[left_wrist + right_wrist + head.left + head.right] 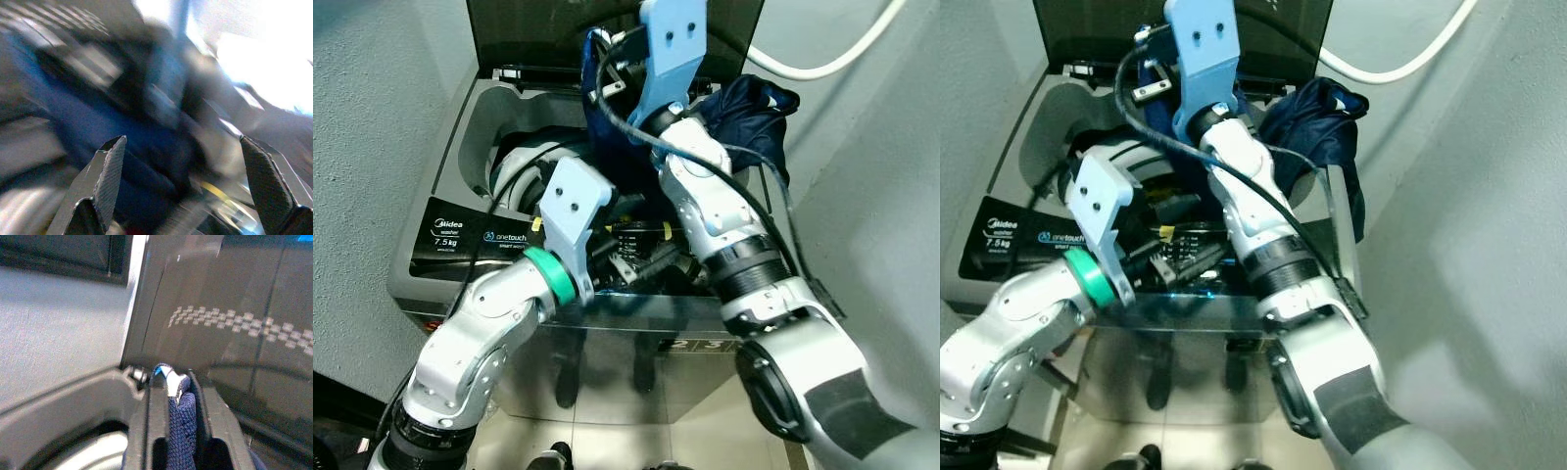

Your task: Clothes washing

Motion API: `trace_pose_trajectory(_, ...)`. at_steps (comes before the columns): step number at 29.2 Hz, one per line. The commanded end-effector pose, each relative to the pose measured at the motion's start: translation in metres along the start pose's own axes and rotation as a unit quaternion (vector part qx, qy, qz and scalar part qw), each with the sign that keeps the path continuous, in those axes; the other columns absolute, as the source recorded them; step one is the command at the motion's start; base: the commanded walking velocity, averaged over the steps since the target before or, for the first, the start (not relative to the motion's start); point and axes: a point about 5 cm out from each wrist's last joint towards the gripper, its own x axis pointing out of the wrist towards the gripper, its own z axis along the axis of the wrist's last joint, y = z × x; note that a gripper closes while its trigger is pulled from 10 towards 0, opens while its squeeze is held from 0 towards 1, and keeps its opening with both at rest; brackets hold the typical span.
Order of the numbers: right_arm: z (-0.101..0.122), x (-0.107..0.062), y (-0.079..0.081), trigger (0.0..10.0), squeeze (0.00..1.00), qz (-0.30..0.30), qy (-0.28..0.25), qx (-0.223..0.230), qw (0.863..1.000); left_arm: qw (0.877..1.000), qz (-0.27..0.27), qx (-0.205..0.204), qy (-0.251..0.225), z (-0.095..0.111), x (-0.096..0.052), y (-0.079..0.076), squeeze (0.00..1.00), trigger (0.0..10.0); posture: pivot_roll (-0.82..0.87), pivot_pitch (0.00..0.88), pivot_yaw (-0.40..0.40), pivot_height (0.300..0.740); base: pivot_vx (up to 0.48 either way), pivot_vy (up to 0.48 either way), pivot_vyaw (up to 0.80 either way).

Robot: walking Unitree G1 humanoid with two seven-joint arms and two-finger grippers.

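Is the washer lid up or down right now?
Up. The dark lid stands raised behind the open tub of the washing machine, and the right gripper, shut on the navy garment, is over the opening.

On the black control panel (475,238) of the washing machine (440,294), white letters read "Midea", below it "washer" and "7.5 kg". Beside it on the same panel stands "onetouch" with a smaller line, "smart wash". Lower on the front, the digits "2 3" (690,345) can be read.
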Motion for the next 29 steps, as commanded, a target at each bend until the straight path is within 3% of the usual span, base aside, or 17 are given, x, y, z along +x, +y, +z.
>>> trace_pose_trajectory(1, 0.003, -0.001, -0.002, 10.0, 1.0, 0.011, -0.008, 0.001, 1.0, 0.999, 0.027, 0.014, -0.011, 0.005, -0.002, 0.005, 0.0, 10.0, 0.03, 0.059, 0.007, 0.74, 0.0, 0.0, 0.0)
trace_pose_trajectory(2, 0.003, -0.001, -0.002, 10.0, 1.0, 0.011, -0.008, 0.001, 1.0, 0.999, 0.027, 0.014, -0.011, 0.005, -0.002, 0.005, 0.0, 10.0, 0.03, 0.059, 0.007, 0.74, 0.0, 0.0, 0.0)
trace_pose_trajectory(3, 0.011, -0.003, -0.012, 10.0, 0.0, 0.004, -0.029, 0.005, 1.0, 0.999, 0.036, 0.014, -0.009, 0.005, -0.005, 0.006, 0.0, 10.0, 0.03, 0.059, 0.005, 0.74, 0.0, 0.0, 0.0)
trace_pose_trajectory(13, 0.044, -0.009, -0.053, 10.0, 0.0, -0.081, -0.107, 0.009, 0.991, 0.999, 0.033, 0.012, -0.002, 0.002, -0.007, 0.001, 0.0, 10.0, 0.03, 0.061, 0.007, 0.74, 0.0, 0.0, 0.0)
trace_pose_trajectory(16, 0.058, -0.032, -0.088, 10.0, 0.0, -0.141, -0.148, 0.05, 0.978, 0.999, 0.042, 0.021, -0.001, 0.0, -0.007, 0.0, 0.0, 10.0, 0.03, 0.062, 0.004, 0.74, 0.0, 0.0, 0.0)
trace_pose_trajectory(18, 0.058, -0.032, -0.088, 10.0, 0.0, -0.141, -0.148, 0.05, 0.978, 0.999, 0.042, 0.021, -0.001, 0.0, -0.007, 0.0, 0.0, 10.0, 0.03, 0.062, 0.004, 0.74, 0.0, 0.0, 0.0)
trace_pose_trajectory(20, 0.053, -0.06, -0.09, 10.0, 0.0, -0.094, -0.127, 0.047, 0.986, 0.998, 0.059, 0.029, -0.001, 0.0, -0.008, 0.005, 0.0, 10.0, 0.02, 0.066, -0.001, 0.74, 0.0, 0.0, 0.0)
trace_pose_trajectory(21, 0.053, -0.06, -0.09, 10.0, 0.0, -0.094, -0.127, 0.047, 0.986, 0.998, 0.059, 0.029, -0.001, 0.0, -0.008, 0.005, 0.0, 10.0, 0.02, 0.066, -0.001, 0.74, 0.0, 0.0, 0.0)
trace_pose_trajectory(22, 0.048, -0.081, -0.084, 10.0, 0.0, -0.049, -0.102, 0.051, 0.992, 0.997, 0.071, 0.033, -0.002, 0.001, -0.008, 0.011, 0.0, 10.0, 0.02, 0.069, -0.002, 0.74, 0.0, 0.0, 0.0)
trace_pose_trajectory(23, 0.048, -0.081, -0.084, 10.0, 0.0, -0.049, -0.102, 0.051, 0.992, 0.997, 0.071, 0.033, -0.002, 0.001, -0.008, 0.011, 0.0, 10.0, 0.02, 0.069, -0.002, 0.74, 0.0, 0.0, 0.0)
trace_pose_trajectory(24, 0.046, -0.104, -0.079, 10.0, 0.0, -0.019, -0.083, 0.056, 0.995, 0.995, 0.085, 0.041, -0.004, 0.002, -0.008, 0.019, 0.0, 10.0, 0.01, 0.07, -0.003, 0.74, 0.0, 0.0, 0.0)
trace_pose_trajectory(26, 0.046, -0.104, -0.079, 10.0, 0.0, -0.019, -0.083, 0.056, 0.995, 0.995, 0.085, 0.041, -0.004, 0.002, -0.008, 0.019, 0.0, 10.0, 0.01, 0.07, -0.003, 0.74, 0.0, 0.0, 0.0)
trace_pose_trajectory(27, 0.05, -0.126, -0.079, 10.0, 0.0, -0.019, -0.085, 0.076, 0.993, 0.993, 0.106, 0.054, -0.006, 0.003, -0.008, 0.031, 0.0, 10.0, -0.02, 0.071, 0.006, 0.74, 0.0, 0.0, 0.0)
trace_pose_trajectory(28, 0.05, -0.126, -0.079, 10.0, 0.0, -0.019, -0.085, 0.076, 0.993, 0.993, 0.106, 0.054, -0.006, 0.003, -0.008, 0.031, 0.0, 10.0, -0.02, 0.071, 0.006, 0.74, 0.0, 0.0, 0.0)
trace_pose_trajectory(29, 0.057, -0.14, -0.085, 10.0, 0.0, -0.044, -0.098, 0.09, 0.99, 0.99, 0.125, 0.066, -0.009, 0.005, -0.007, 0.042, 0.0, 10.0, -0.02, 0.07, 0.008, 0.74, 0.0, 0.0, 0.0)
